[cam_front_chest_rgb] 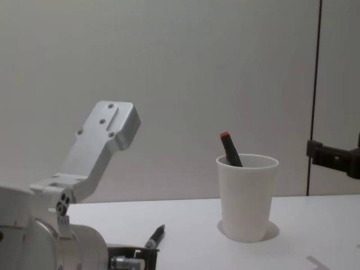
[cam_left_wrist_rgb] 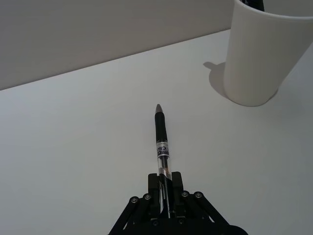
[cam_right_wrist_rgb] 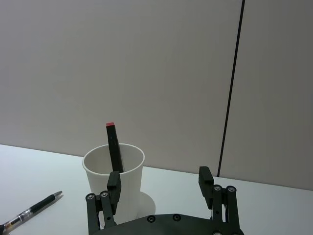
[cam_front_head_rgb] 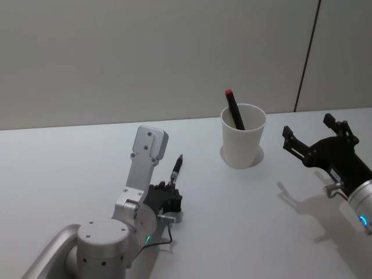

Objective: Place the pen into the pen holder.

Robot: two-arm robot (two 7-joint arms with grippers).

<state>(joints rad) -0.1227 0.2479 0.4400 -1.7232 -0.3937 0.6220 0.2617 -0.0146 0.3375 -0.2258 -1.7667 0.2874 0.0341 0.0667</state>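
The pen (cam_front_head_rgb: 176, 167) is sitting in the left gripper (cam_front_head_rgb: 172, 187). The fingers are clamping its clear rear end, while the black grip section and pointed tip are sticking out ahead, away from the robot. In the chest view the pen (cam_front_chest_rgb: 154, 236) is slanting upward from the gripper. Whether its tip is touching the white table (cam_front_head_rgb: 244, 232) cannot be told. In the left wrist view the pen (cam_left_wrist_rgb: 161, 142) is running straight out from between the closed fingertips of the left gripper (cam_left_wrist_rgb: 165, 185).

The pen holder (cam_front_head_rgb: 243, 136), a white paper cup, is standing upright on the table. It is to the right of the pen and farther from the robot, well apart from it. A black marker with a red end (cam_front_head_rgb: 234, 108) is leaning inside the cup, with its top poking above the rim. The chest view is showing the pen holder (cam_front_chest_rgb: 246, 197) with the marker (cam_front_chest_rgb: 229, 149) tilted toward the left.

The right gripper (cam_front_head_rgb: 308, 128) is hovering over the table to the right of the cup and apart from it. Its jaws are spread wide and holding nothing. In the right wrist view the right gripper (cam_right_wrist_rgb: 159, 177) is facing the pen holder (cam_right_wrist_rgb: 129, 171), with the marker (cam_right_wrist_rgb: 114, 147) rising from it and the pen (cam_right_wrist_rgb: 34, 213) off to one side.

A plain grey wall (cam_front_head_rgb: 145, 58) with a dark vertical seam is standing behind the table.
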